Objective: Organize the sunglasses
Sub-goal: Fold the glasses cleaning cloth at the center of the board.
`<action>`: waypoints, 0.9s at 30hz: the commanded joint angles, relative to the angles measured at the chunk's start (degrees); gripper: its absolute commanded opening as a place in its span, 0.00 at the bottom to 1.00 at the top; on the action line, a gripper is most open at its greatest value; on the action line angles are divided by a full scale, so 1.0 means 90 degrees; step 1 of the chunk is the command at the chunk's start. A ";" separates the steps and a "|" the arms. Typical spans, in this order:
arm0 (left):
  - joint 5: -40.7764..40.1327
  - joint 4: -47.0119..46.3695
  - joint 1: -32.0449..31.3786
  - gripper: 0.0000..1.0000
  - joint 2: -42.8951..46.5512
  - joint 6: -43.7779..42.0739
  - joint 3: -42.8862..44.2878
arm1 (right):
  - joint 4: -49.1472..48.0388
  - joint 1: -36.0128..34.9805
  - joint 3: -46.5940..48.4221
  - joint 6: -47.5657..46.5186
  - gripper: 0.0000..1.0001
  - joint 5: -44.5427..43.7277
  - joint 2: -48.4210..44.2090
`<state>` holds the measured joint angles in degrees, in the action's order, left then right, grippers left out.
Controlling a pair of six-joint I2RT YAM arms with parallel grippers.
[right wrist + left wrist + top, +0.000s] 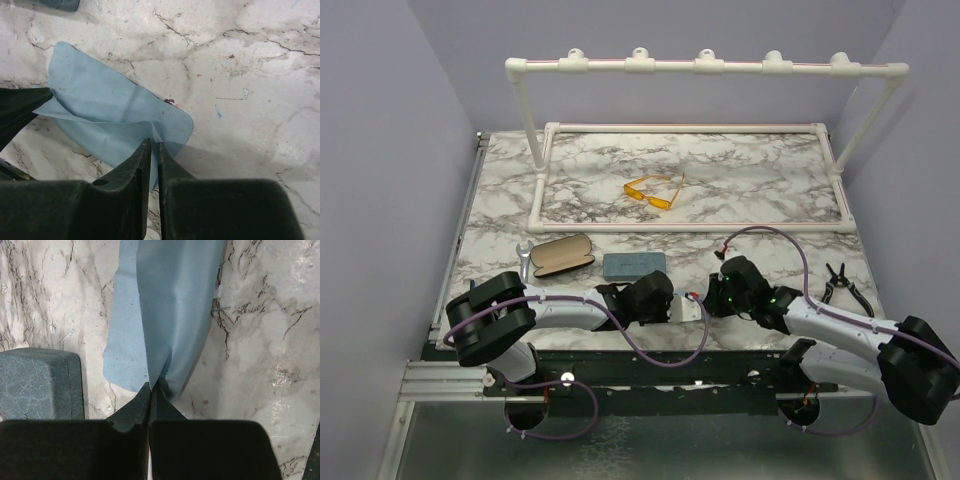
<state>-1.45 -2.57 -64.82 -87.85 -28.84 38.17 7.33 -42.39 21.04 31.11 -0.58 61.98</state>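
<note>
Just on the near side of the grey-blue case [635,265], the left gripper [151,386] has its fingers pressed together on one edge of a blue cloth [165,305], which lies folded on the marble table [770,190] and runs away from the fingertips. A corner of the case shows just to the left of that cloth in the left wrist view. To the near right of the case, the right gripper [154,143] has its fingers drawn almost together. Only a thin slit is left between them, and a raised fold of the cloth seems to be pinched in it.

Immediately left of the case lies a black oval case [560,255], open, with a tan lining, and a wrench [524,260] lies just left of that. Well to the right of the grey-blue case lie pliers [845,285].

Beyond the case and well apart from it, the yellow-orange sunglasses [651,193] rest on the table, inside the base rectangle of a white pipe frame [690,127], touched by neither gripper.
</note>
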 commanded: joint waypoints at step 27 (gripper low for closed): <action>0.0156 0.0119 0.0044 0.00 -0.0004 -0.0062 -0.0036 | -0.0377 -0.0036 -0.0065 -0.0227 0.25 -0.0449 -0.0108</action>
<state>-1.30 -2.55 -64.82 -87.85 -28.88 38.17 6.66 -42.41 19.51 30.81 -3.53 59.72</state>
